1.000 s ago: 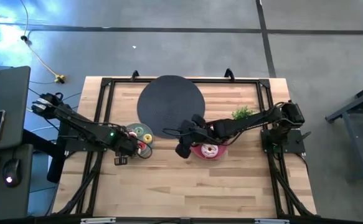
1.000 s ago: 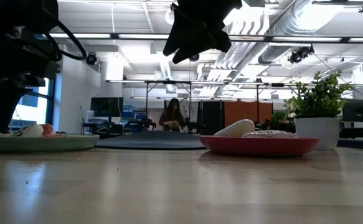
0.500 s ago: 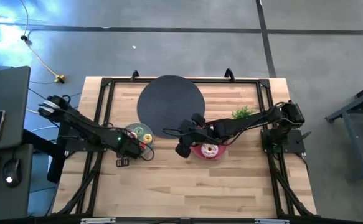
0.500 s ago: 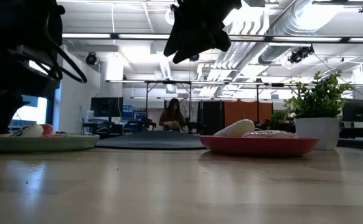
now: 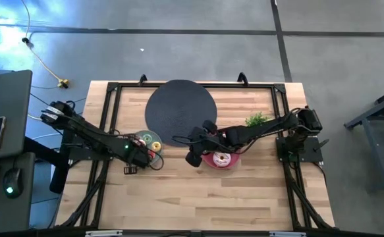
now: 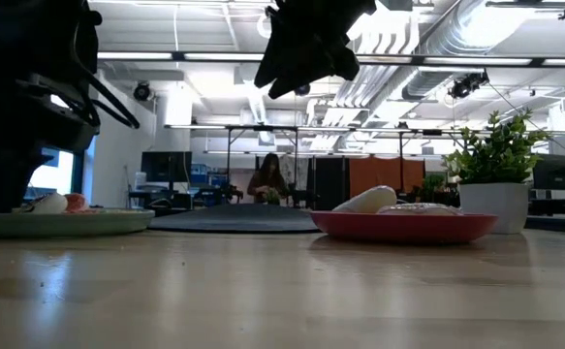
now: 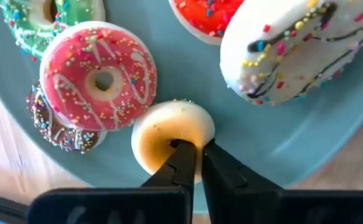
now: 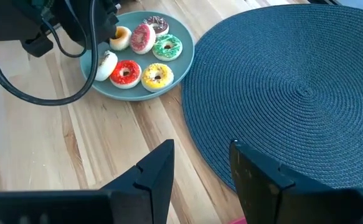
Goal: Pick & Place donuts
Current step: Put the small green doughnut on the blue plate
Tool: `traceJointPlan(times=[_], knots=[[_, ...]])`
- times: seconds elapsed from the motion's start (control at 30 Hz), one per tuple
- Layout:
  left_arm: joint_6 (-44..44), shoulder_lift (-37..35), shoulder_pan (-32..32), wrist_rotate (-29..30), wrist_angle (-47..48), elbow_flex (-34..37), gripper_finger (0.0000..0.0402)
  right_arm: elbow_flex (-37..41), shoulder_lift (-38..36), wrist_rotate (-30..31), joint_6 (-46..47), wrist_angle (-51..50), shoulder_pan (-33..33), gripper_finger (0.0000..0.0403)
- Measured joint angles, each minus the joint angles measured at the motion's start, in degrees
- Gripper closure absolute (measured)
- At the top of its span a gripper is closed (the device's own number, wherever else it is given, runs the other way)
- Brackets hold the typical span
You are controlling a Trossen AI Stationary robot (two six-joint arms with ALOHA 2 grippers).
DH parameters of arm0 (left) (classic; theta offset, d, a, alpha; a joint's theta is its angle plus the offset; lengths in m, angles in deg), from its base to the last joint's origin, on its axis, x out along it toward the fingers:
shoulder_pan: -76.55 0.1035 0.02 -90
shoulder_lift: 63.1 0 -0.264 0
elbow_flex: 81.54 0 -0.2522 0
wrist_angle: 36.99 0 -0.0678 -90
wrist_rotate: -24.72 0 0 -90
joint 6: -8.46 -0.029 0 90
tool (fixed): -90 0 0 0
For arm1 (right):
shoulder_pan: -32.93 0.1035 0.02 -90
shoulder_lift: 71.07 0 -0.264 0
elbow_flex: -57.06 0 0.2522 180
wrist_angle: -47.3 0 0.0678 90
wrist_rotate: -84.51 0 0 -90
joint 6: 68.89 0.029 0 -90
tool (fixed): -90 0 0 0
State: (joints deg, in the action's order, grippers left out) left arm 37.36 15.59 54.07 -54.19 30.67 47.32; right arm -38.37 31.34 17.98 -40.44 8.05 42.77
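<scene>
A grey-green plate [image 7: 187,78] [image 5: 141,135] holds several toy donuts: pink [image 7: 100,78], mint-green [image 7: 44,22], white [image 7: 287,50], red [image 7: 209,15], a brown one [image 7: 60,127] and a small pale yellow one [image 7: 169,127]. My left gripper [image 7: 197,158] [image 5: 144,153] is on the plate, shut on the pale yellow donut. My right gripper [image 8: 200,158] [image 5: 193,158] hangs open above bare wood between the two plates. The pink plate [image 5: 213,164] [image 6: 403,225] carries a white donut [image 6: 364,201] and another [image 5: 222,158]. My left gripper pinches the pale yellow donut's ring at the side nearest the fingers [image 7: 172,155]. One finger [image 7: 180,155] reaches to the hole and the other [image 7: 215,163] stands outside the rim. The donut lies flat on the grey-green plate.
A round dark woven mat [image 5: 180,108] [image 8: 293,93] lies toward the far edge, beside the grey-green plate. A small potted plant [image 5: 257,120] [image 6: 495,165] stands at the far right. A black frame [image 5: 112,89] runs around the tabletop. Bare wood lies along the near edge. A person [image 6: 267,179] is in the room behind.
My left arm has reached a little farther toward the table's right, and its gripper has come down onto the grey-green plate. My right arm has kept still.
</scene>
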Motion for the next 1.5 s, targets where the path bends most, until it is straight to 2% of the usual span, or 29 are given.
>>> traceJointPlan(times=[0.13,0.2,0.27,0.43,0.6,0.73,0.83,0.97,1.1,1.17,1.3,1.5], knots=[[-2.9,-0.5,0.0,-3.5,0.0,-0.1,0.039,0.0,0.0,-1.0,0.8,-0.1,-0.1,0.0259],[-4.2,-1.9,-0.3,-7.0,-0.1,-0.8,0.0396,0.0,0.0,-3.9,1.6,0.2,-0.6,0.0259],[-4.5,-4.4,-1.4,-7.7,-1.0,-1.5,0.0398,0.0,0.0,-7.3,2.0,1.4,-1.2,0.0259],[-0.8,-14.9,-2.4,-3.6,-1.7,-1.8,0.04,0.0,0.0,-12.2,2.5,6.4,-3.0,0.0259],[2.9,-27.1,-2.4,4.4,0.5,-1.9,0.0401,0.0,2.5,-23.9,3.9,14.6,-5.6,0.0259],[2.4,-36.0,-2.4,6.3,-0.3,-1.9,0.0401,0.0,8.6,-30.2,-4.4,30.4,-5.7,0.0259],[0.4,-41.1,-2.4,5.2,-0.1,-1.9,0.0401,-1.4,12.6,-29.9,-14.1,37.1,-5.2,0.0259],[-4.7,-45.8,-2.4,2.7,-3.3,-1.9,0.0401,-6.0,16.6,-28.5,-22.3,37.3,-6.1,0.0254],[-9.4,-47.9,-2.3,-2.0,-6.8,-1.9,0.0401,-14.1,21.1,-28.8,-31.1,36.8,-7.5,0.023],[-10.5,-47.8,-2.3,-5.2,-5.7,-1.9,0.0401,-18.6,23.2,-27.9,-33.2,33.0,-8.2,0.0215],[-14.3,-46.8,-2.3,-10.8,-4.0,-1.9,0.0401,-27.2,26.2,-31.3,-40.6,26.5,-8.8,0.0189],[-17.2,-47.3,-2.3,-12.1,-4.3,-1.9,0.0401,-33.5,30.2,-32.2,-51.5,20.0,-7.7,0.0179]])
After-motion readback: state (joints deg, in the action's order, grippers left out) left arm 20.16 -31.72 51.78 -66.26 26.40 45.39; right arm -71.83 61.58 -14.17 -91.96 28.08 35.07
